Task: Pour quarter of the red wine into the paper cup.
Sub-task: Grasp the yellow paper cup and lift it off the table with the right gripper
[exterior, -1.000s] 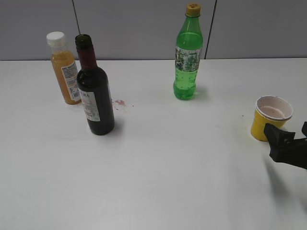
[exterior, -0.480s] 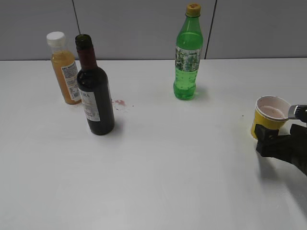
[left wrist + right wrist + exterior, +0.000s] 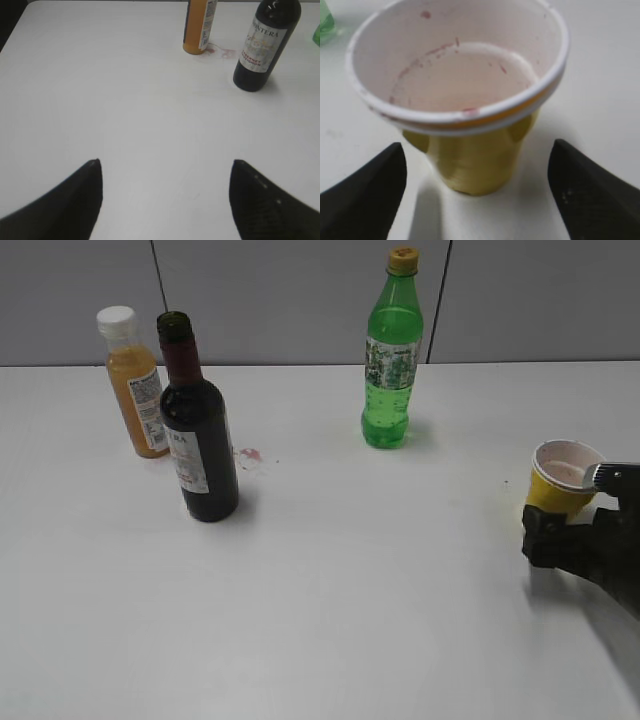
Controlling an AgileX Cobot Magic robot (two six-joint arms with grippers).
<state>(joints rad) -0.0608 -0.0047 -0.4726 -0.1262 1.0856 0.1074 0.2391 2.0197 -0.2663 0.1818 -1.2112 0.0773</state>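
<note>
Your right gripper [image 3: 475, 180] is sitting spread wide on either side of the paper cup [image 3: 562, 486], fingers clear of its yellow wall. Your left gripper [image 3: 165, 195] is hanging released above bare white table [image 3: 350, 580]. You are seeing the red wine [image 3: 195, 435] standing upright far across from the cup, beside the orange juice bottle [image 3: 133, 380], a pink stain [image 3: 250, 455] just behind it. Grey wall panels [image 3: 290, 295] are backing the green soda bottle [image 3: 391, 355].
</note>
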